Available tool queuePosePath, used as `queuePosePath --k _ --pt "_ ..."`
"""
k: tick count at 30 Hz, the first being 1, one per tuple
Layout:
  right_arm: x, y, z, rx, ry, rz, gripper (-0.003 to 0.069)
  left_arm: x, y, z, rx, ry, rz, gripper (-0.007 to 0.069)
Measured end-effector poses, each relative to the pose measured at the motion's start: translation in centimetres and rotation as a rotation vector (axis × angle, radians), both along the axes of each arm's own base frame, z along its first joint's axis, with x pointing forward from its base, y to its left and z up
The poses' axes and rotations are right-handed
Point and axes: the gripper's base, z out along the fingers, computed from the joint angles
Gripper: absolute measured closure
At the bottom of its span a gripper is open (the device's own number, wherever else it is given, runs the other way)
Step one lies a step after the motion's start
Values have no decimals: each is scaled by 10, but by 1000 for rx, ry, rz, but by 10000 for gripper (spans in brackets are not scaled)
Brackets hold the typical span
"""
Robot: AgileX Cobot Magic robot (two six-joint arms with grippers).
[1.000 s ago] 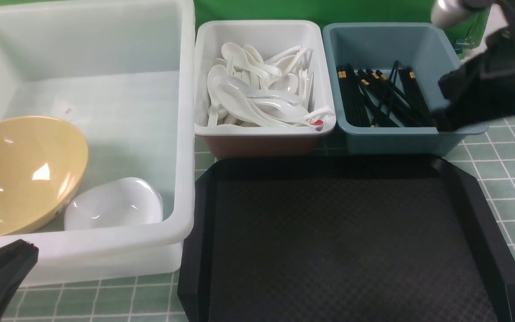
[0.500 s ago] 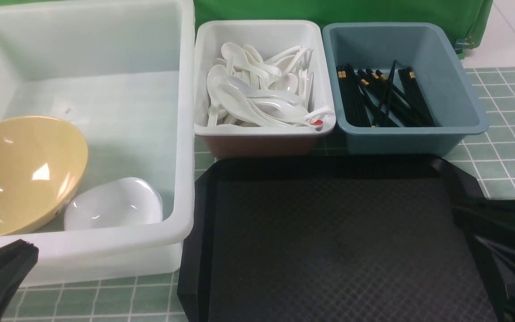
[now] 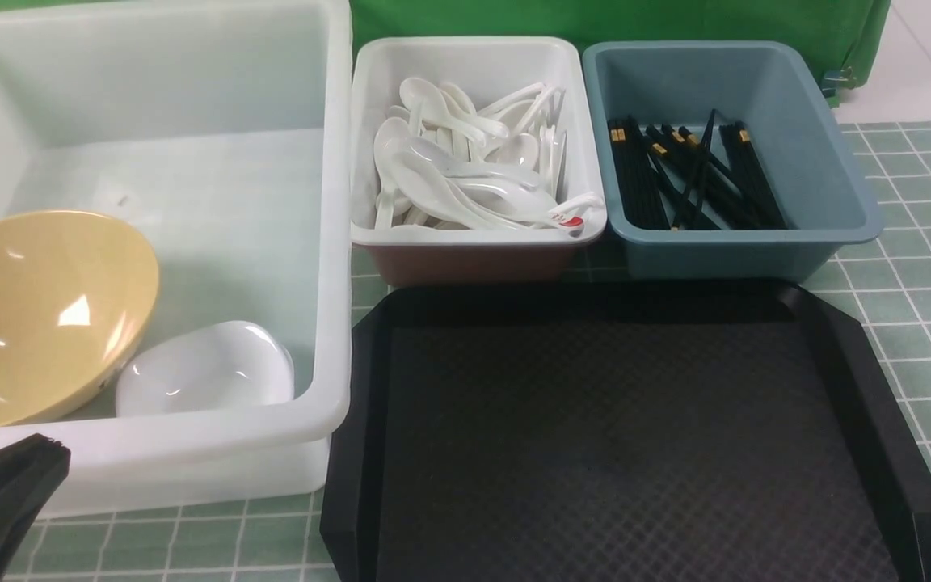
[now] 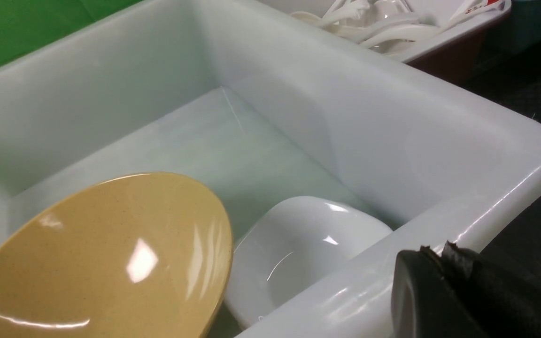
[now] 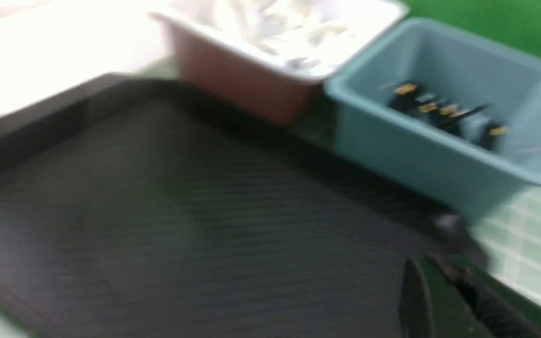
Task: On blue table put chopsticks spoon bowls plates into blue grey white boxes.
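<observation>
the worktop [image 3: 918, 307] carries a black tray [image 3: 619, 436] at its near edge. big white box [image 3: 328, 242], far left corner, holds the yellow bowl [image 3: 37, 315] and white bowl [image 3: 207, 368]. small white box [image 3: 478, 234] holds spoons [image 3: 457, 174]; blue-grey box [image 3: 724, 246] holds chopsticks [image 3: 692, 174]. left gripper [image 4: 444, 253] and right gripper [image 5: 439, 265] clenched, empty.

No text, label or number can be read anywhere.

The yellow bowl [image 3: 37, 311] and white dishes [image 3: 207, 372] are gleaming glossy; the black tray [image 3: 619, 436] is looking matt and textured; the translucent tub [image 3: 191, 97] is showing smooth plastic.
</observation>
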Motion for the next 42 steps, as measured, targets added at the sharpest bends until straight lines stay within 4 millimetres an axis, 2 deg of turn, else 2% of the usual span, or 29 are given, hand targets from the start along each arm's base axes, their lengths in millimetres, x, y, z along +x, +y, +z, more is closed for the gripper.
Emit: queuePosePath --k 5,12,34,37,39,42 --pt "2 -9 -24 10 -24 -203 616 0 0 0 0 3 1 620" --pt "4 -17 -40 82 26 -371 615 0 0 0 0 1 0 620" --pt "3 -18 -44 91 75 -401 610 0 0 0 -1 1 0 620" --pt "3 -18 -44 93 75 -401 608 -2 1 -7 -15 -4 8 620" --pt "3 -18 -44 93 75 -401 606 -8 6 -21 -71 10 74 620" --pt "3 -18 -44 93 75 -402 605 -14 11 -29 -122 5 155 620"
